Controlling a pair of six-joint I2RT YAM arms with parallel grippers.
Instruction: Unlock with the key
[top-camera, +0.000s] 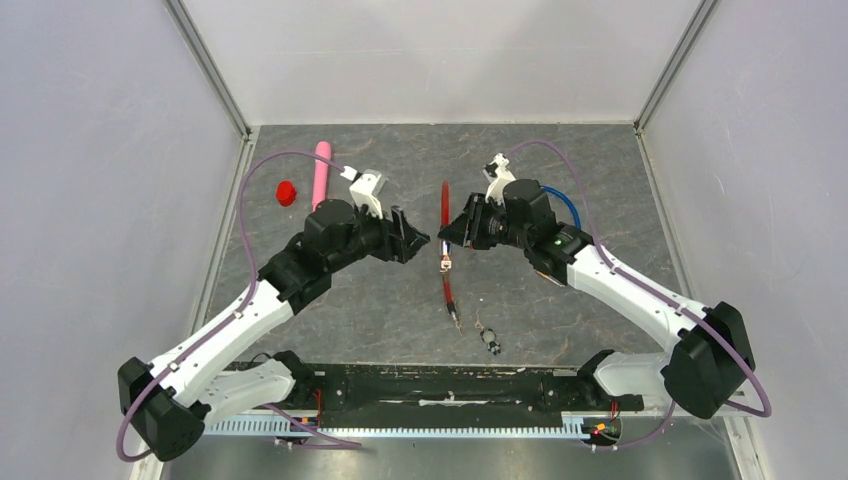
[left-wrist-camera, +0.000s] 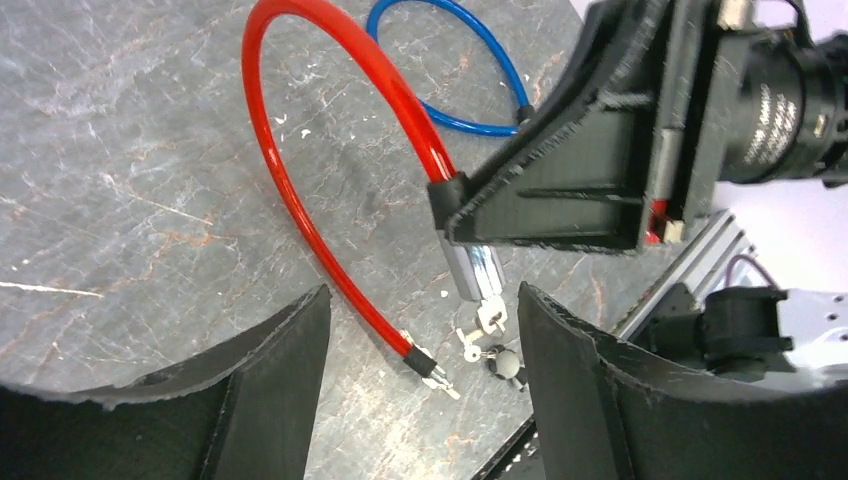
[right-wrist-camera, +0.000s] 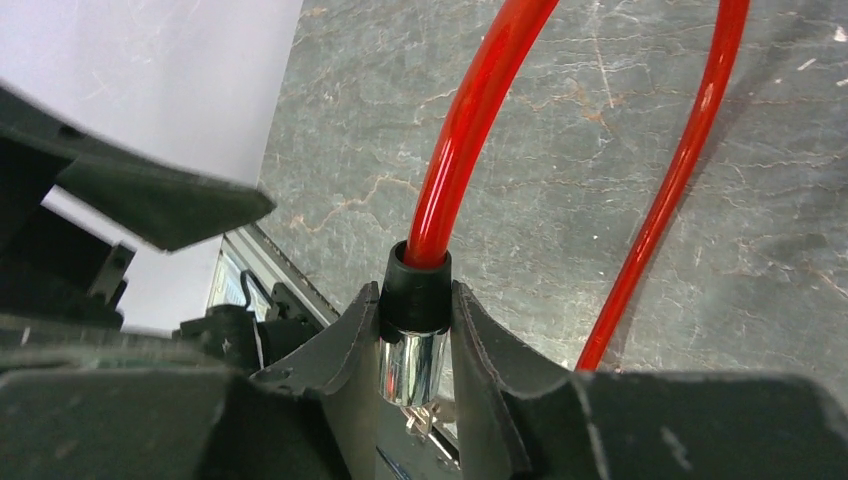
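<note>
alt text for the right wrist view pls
The right gripper clamps the chrome lock at its black collar. A red cable rises from the lock, with a second strand running down at right, over a grey marbled table.

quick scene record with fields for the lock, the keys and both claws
lock: red cable lock, its chrome barrel clamped in the right claw
cable end: metal-tipped free end, out of the barrel, near the keys
keys: small silver keys on a ring, on the grey stone-pattern table, touched by neither claw
left claw: open, empty, facing the barrel
right claw: shut on the barrel
other: pink cylinder, round red cap, far left
</note>
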